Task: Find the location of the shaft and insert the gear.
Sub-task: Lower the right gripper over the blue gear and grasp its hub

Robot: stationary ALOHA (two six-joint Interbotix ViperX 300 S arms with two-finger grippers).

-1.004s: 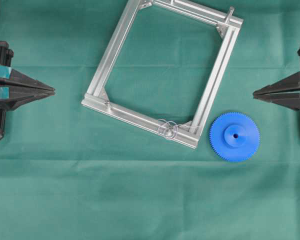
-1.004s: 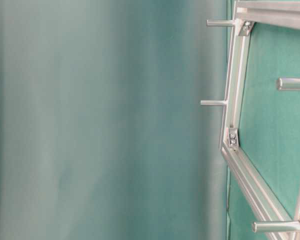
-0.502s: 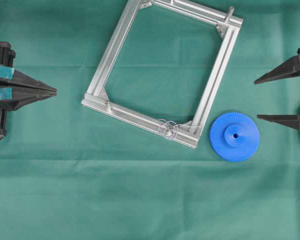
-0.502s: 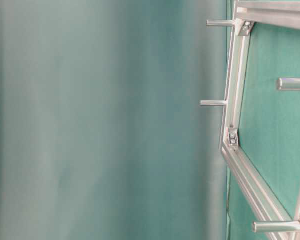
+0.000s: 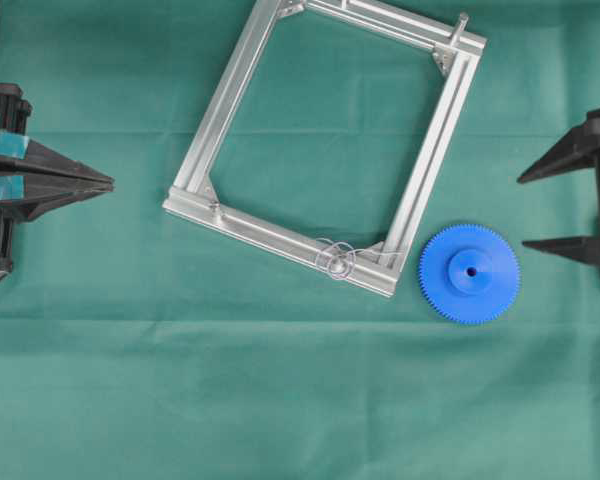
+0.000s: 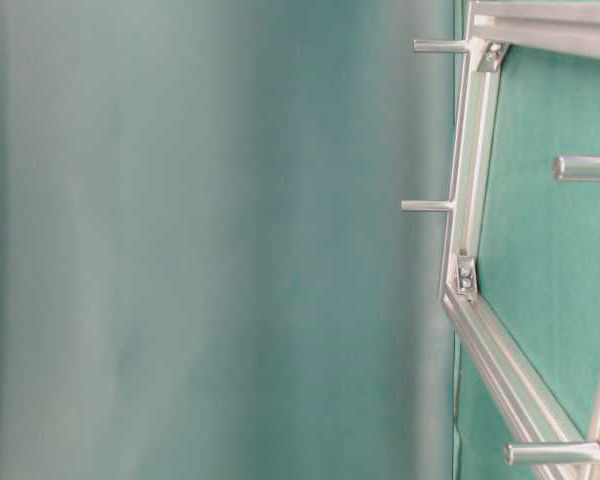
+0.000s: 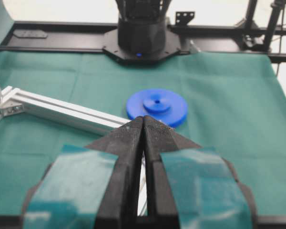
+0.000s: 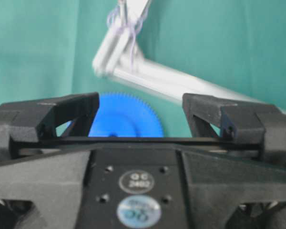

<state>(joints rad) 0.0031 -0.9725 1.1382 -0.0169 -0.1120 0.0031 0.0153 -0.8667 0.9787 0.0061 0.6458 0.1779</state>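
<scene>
The right gripper (image 5: 525, 212) stands with its black fingers spread wide, holding and touching nothing, just right of the large bright blue toothed plastic gear (image 5: 469, 273). The gear lies flat on the green cloth (image 5: 280, 400), just beside the right near corner of the silvery aluminium frame (image 5: 230, 222). The short thin silvery shaft (image 5: 334, 260) stands on the frame's near rail. At far left, the left gripper (image 5: 110, 183) has its fingers pressed together, empty.

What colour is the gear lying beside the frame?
Bright blue, the gear shows best in the overhead exterior view.
</scene>
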